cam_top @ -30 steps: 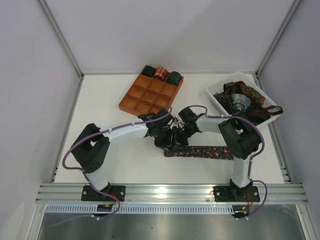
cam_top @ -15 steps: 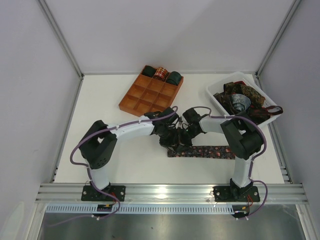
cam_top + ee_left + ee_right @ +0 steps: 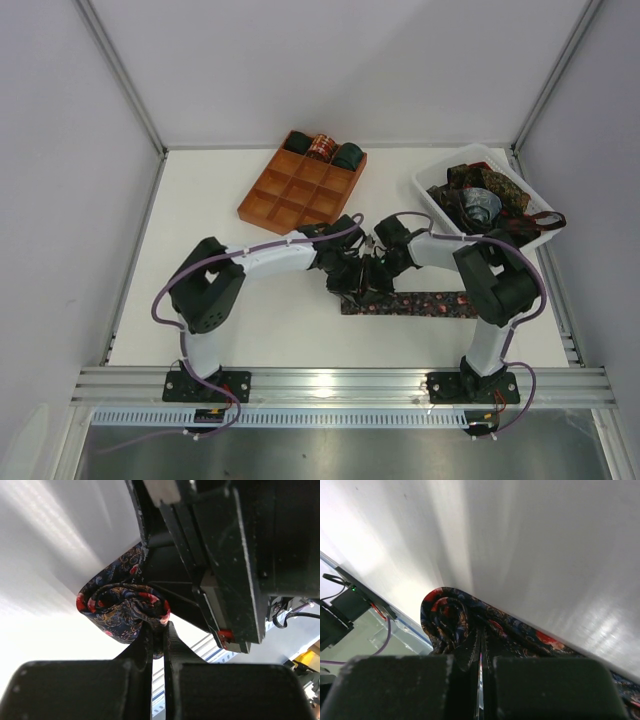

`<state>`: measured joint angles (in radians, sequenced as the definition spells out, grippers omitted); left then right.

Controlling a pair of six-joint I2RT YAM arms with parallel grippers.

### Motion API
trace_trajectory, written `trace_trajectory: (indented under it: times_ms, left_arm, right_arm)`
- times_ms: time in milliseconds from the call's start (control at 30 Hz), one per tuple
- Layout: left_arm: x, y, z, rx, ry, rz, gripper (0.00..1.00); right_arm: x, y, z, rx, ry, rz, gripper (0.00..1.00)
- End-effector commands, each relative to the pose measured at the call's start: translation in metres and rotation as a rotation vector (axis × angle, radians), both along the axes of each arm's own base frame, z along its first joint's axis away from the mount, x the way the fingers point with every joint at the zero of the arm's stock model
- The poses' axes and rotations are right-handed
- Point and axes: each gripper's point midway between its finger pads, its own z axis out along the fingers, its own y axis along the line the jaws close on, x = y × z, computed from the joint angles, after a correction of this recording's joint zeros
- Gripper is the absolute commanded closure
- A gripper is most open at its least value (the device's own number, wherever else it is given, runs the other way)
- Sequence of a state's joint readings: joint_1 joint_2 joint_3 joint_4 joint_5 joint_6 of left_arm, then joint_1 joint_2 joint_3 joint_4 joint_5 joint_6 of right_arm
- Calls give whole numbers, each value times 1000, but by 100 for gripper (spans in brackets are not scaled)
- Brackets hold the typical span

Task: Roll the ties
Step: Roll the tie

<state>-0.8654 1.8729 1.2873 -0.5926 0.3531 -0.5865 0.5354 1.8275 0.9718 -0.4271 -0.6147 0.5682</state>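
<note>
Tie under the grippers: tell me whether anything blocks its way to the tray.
Nothing visible. The left gripper and right gripper pinch the coiled tie; only table lies between it and the tray.

The tray (image 3: 285,200) lies back left, the bin (image 3: 432,207) back right, and the tie (image 3: 420,303) stretches rightward before them.

Tie (image 3: 122,610): woven cloth, silky sheen, printed pattern. Table (image 3: 250,320): white, smooth, soft glare. Left gripper (image 3: 159,630), right gripper (image 3: 481,650): black matt plastic, faintly grainy. Tray (image 3: 300,190): orange-brown plastic, matt. Bin (image 3: 432,210): white plastic, smooth. Rail (image 3: 340,381): brushed metal.
</note>
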Motion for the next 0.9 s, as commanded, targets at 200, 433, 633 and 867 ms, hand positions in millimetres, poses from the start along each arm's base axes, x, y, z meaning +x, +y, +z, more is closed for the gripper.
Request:
trace_trajectory:
  times_ms: [200,433,633,867]
  left_arm:
    - [6,-34,-7,-49,-1,-10,98]
    - [5,-45,-15,-53,20,-19,94]
    - [3,-45,-28,-50,38,-20,80]
    - [2,-48,-32,-92,27,-33,45]
  right_arm:
    - [-3,-19,6,6,-20,-8,100]
    - [5,-29,6,-7,-32,-44,100]
    - [8,-44,12,-19,-35,-72,100]
    - [11,-54,26,3,-26,-113,100]
